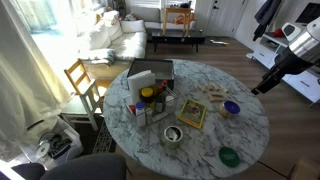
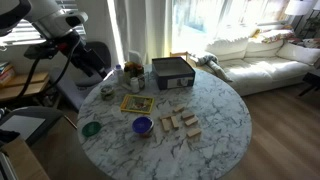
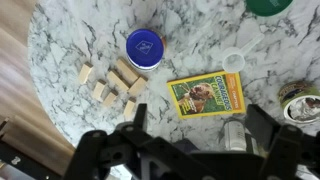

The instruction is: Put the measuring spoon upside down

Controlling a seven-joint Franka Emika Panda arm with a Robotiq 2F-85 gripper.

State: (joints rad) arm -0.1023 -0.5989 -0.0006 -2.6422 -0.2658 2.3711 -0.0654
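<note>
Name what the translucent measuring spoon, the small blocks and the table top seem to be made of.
The measuring spoon looks like plastic: translucent white, smooth. The blocks look like unpainted wood: pale tan, matte. The table top is marble or a marble-look surface: white with grey veins.

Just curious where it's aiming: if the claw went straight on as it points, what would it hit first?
Probably the bare table top beside the blue-lidded jar, not the translucent spoon off to one side. Depth is hard to judge.
</note>
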